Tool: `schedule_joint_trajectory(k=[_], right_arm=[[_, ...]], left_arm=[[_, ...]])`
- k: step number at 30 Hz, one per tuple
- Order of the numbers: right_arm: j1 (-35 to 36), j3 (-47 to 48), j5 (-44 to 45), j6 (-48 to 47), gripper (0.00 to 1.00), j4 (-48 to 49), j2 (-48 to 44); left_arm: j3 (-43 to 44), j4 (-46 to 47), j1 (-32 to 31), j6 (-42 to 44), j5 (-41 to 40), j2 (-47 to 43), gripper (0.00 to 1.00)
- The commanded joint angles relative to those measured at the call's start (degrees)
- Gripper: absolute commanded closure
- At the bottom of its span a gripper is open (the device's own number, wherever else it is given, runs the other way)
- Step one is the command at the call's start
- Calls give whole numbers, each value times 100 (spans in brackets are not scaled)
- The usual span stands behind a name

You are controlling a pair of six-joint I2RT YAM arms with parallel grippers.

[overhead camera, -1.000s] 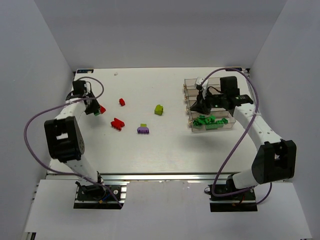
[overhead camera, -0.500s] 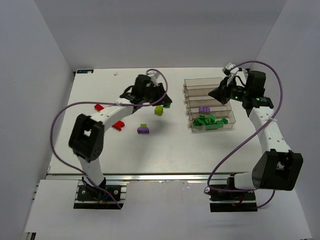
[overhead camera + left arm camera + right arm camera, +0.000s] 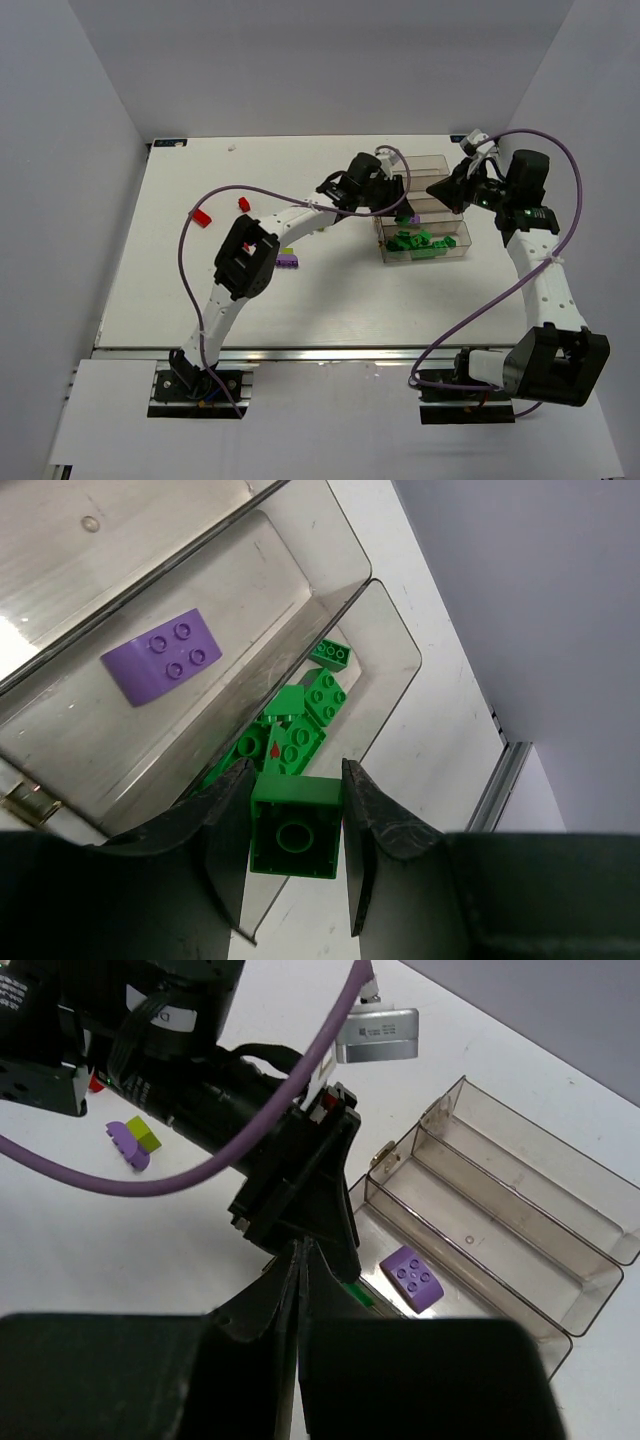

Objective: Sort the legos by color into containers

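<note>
My left gripper [image 3: 296,782] is shut on a green lego [image 3: 295,825], held over the near end of the containers [image 3: 428,178], above the bin with several green legos [image 3: 300,730]. It also shows in the top view [image 3: 397,204]. A purple lego [image 3: 160,658] lies in the second bin. My right gripper [image 3: 300,1244] is shut and empty, above the bins just behind the left gripper [image 3: 300,1185]; in the top view [image 3: 438,190] it hovers over the far bins. Two red legos [image 3: 201,216] [image 3: 243,203] lie at the far left. A purple lego with a yellow-green one [image 3: 288,259] lies mid-table.
The left arm [image 3: 300,215] stretches across the table's middle and its elbow [image 3: 246,265] hides part of the surface. Purple cables [image 3: 540,270] loop off both arms. White walls close the table on three sides.
My left arm has swung from the far left of the table across to the containers with a green lego. My right gripper has drawn back to the right, from the bins' left end to over their middle.
</note>
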Motion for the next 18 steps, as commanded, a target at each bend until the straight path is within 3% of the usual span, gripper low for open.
schedule_joint_trajectory(k=[1, 12, 18], right_arm=[[-78, -33, -111, 78, 100, 139, -106], [-157, -16, -190, 78, 100, 139, -18], [-157, -33, -173, 61, 99, 122, -18]], left_arm=[[473, -114, -63, -61, 33, 112, 79], [675, -210, -292, -88, -169, 420, 62], [948, -404, -389, -88, -134, 596, 58]])
